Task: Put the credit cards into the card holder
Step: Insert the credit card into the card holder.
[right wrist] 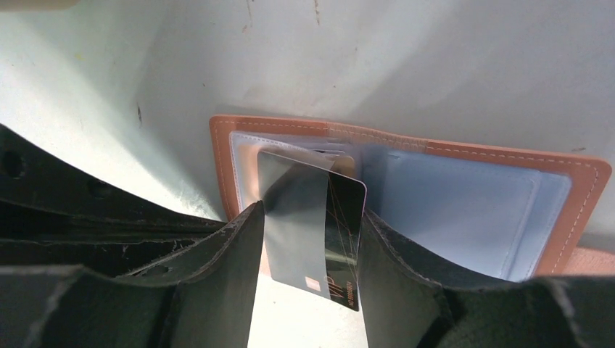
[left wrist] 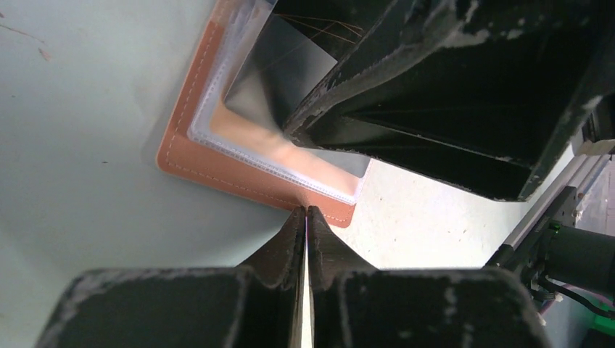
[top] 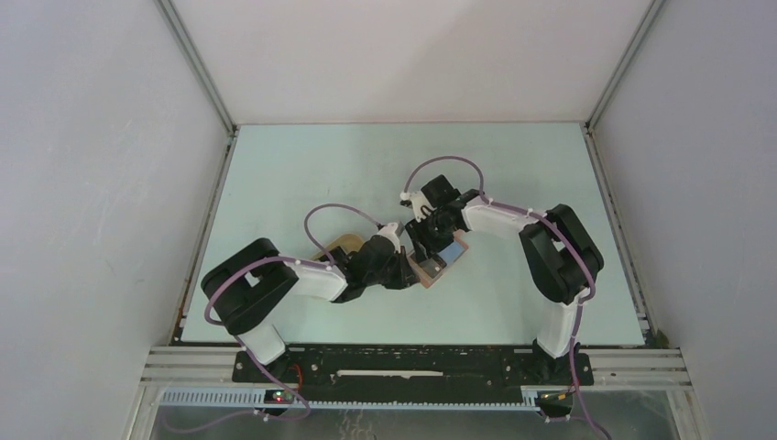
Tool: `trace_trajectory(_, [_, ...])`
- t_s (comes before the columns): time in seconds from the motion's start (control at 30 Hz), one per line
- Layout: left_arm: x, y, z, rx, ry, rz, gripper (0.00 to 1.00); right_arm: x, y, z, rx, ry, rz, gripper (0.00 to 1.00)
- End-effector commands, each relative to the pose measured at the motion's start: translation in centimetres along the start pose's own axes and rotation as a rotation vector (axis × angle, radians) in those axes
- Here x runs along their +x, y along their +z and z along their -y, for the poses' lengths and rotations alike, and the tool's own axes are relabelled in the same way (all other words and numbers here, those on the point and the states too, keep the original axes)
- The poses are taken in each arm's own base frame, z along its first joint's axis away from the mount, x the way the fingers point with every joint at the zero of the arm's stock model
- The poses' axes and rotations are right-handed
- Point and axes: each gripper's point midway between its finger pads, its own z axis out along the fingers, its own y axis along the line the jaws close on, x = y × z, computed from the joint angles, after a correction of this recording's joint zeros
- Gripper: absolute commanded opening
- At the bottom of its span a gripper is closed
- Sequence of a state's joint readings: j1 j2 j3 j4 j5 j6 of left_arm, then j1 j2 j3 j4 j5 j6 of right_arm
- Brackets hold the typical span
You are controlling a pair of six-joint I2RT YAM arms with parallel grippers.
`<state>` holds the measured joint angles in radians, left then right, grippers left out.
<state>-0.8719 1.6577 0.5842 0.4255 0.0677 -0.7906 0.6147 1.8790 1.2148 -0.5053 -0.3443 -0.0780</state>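
The reddish-brown card holder (top: pixel 447 259) lies open on the table, its grey-blue slots (right wrist: pixel 464 203) facing up. My right gripper (right wrist: pixel 310 210) is opening, with a black credit card (right wrist: pixel 312 239) between its fingers. The card's far end sits at a clear pocket on the holder's left half (right wrist: pixel 239 156). In the left wrist view the card (left wrist: pixel 283 80) slants down into the holder (left wrist: pixel 188 159) under the right fingers (left wrist: pixel 450 94). My left gripper (left wrist: pixel 306 212) is shut, its tips touching the holder's near edge. The other cards are out of view.
A pale tan oval tray (top: pixel 332 246) lies just left of the holder, partly under my left arm. Both grippers (top: pixel 410 272) (top: pixel 431 240) crowd together at the table's middle. The aluminium frame rail (top: pixel 412 353) runs along the near edge.
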Motion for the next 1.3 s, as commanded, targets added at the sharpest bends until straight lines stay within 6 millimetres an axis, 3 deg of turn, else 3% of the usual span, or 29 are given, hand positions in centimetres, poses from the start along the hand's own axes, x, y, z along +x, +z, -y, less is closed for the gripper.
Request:
trace_trajectory(0.0, [-0.1, 0.4, -0.9, -0.008, -0.022, 0.028, 0.07, 1.2, -0.6, -3.5, -0.114, -0.037, -0.059, 0.57])
trace_trajectory(0.23, [0.0, 0.3, -1.2, 0.0, -0.033, 0.031, 0.06, 0.1, -2.2, -0.9, -0.052, -0.061, -0.014, 0.59])
trace_trajectory(0.6, [0.1, 0.3, -1.2, 0.007, -0.036, 0.028, 0.06, -0.4, -3.5, -0.4, -0.11, -0.05, 0.016, 0.61])
trace_trajectory(0.87, [0.2, 0.4, -1.1, 0.014, -0.036, 0.024, 0.06, -0.2, -3.7, 1.8, -0.047, -0.037, 0.013, 0.62])
trace_trajectory(1.27, [0.3, 0.7, -1.1, 0.02, -0.04, 0.021, 0.06, 0.5, -4.0, 0.4, -0.111, -0.09, -0.01, 0.64])
